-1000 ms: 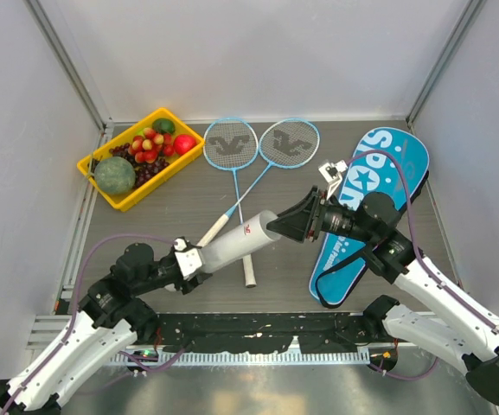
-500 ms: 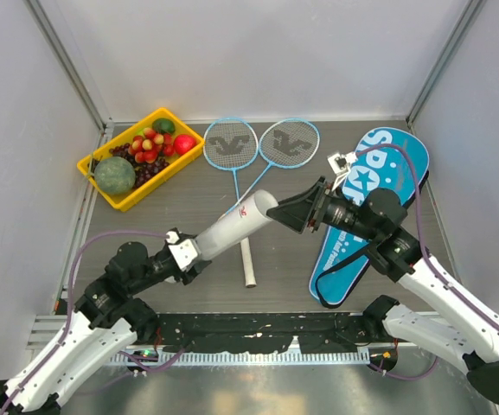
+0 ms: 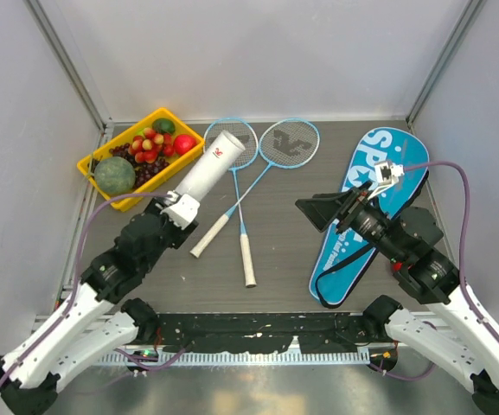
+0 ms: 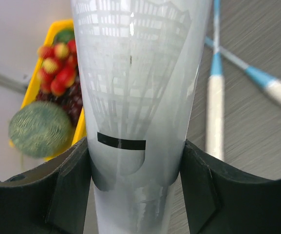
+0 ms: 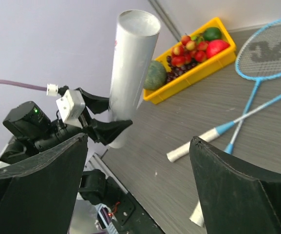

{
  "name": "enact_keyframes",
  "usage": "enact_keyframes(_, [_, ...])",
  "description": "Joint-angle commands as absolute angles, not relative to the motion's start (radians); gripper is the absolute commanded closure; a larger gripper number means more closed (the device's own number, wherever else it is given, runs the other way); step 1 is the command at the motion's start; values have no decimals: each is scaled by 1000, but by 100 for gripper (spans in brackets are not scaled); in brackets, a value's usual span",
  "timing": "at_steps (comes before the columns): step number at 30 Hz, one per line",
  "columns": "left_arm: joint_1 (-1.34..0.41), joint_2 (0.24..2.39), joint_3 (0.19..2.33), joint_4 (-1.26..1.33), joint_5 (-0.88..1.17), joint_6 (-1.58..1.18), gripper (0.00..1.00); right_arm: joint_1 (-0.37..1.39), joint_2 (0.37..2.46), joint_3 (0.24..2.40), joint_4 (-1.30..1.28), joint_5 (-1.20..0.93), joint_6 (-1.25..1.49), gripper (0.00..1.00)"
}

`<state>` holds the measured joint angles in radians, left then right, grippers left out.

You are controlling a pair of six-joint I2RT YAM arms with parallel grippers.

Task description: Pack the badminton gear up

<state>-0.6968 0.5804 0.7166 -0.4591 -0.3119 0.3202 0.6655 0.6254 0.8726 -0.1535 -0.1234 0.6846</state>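
Left gripper (image 3: 182, 207): mine, clamped on lower end of tube (image 3: 207, 164). Tube held raised, tilted toward far side and to the right, clear of rackets (image 3: 232, 147) lying mid-bench. Right gripper (image 3: 311, 214): fingers spread, empty, beside bag (image 3: 379, 169) along right edge; judged free for next pick.

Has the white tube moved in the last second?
Yes. The white tube, held by the left gripper, has swung from mid-table toward the far left; its far end is now close to the yellow tray.
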Motion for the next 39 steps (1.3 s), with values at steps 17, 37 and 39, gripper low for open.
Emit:
enact_keyframes(17, [-405, 1181, 804, -499, -382, 233, 68, 664, 534, 767, -322, 95, 713, 11])
enact_keyframes(37, [-382, 1289, 905, -548, -359, 129, 0, 663, 557, 721, -538, 422, 883, 8])
enact_keyframes(39, [-390, 1241, 937, -593, -354, 112, 0, 661, 586, 722, -590, 478, 908, 8])
